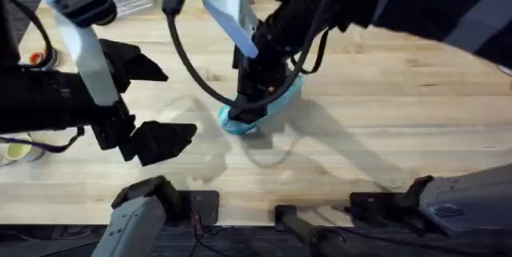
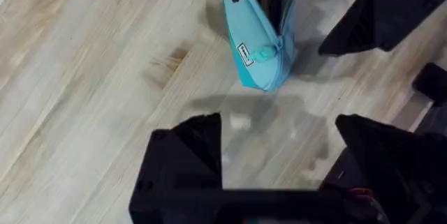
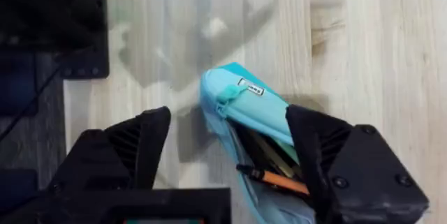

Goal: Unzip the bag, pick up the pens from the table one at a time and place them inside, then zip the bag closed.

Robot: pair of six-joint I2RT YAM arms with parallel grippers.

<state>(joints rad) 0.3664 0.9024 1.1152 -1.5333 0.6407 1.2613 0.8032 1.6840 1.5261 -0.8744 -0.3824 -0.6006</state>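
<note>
Nearest the robot, the left gripper (image 1: 148,101) hangs over the left part of the table (image 1: 384,113) with its two black fingers spread wide and nothing between them. In the left wrist view the left gripper has only bare wood under it, and the bag (image 2: 260,46) sits a little way ahead of it.

A bit farther out, near the middle of the table, is the light-blue bag (image 1: 244,117). One end rests on the wood. The right gripper (image 1: 260,73) comes down from above right over it. In the right wrist view its fingers (image 3: 328,147) stand apart, one on each side of the open bag (image 3: 251,109), and they do not seem to squeeze anything. Inside the bag is an orange pen (image 3: 272,177) with a dark tip, with other dark things beside it that I cannot name for sure. The zipper is open, and the small pull tab (image 3: 225,97) is at the closed end.

I think the pens are now in, so the zipping step comes next. To do it well, one gripper should hold the bag's end so it stays put, while the other pinches the small tab and pulls slowly along the zipper. The orange pen should sit low so the zipper does not catch it.

There is lots of open wood to the right and far right of the bag. The left side is tighter, with the left gripper near. The table's near edge is well apart from the bag.
</note>
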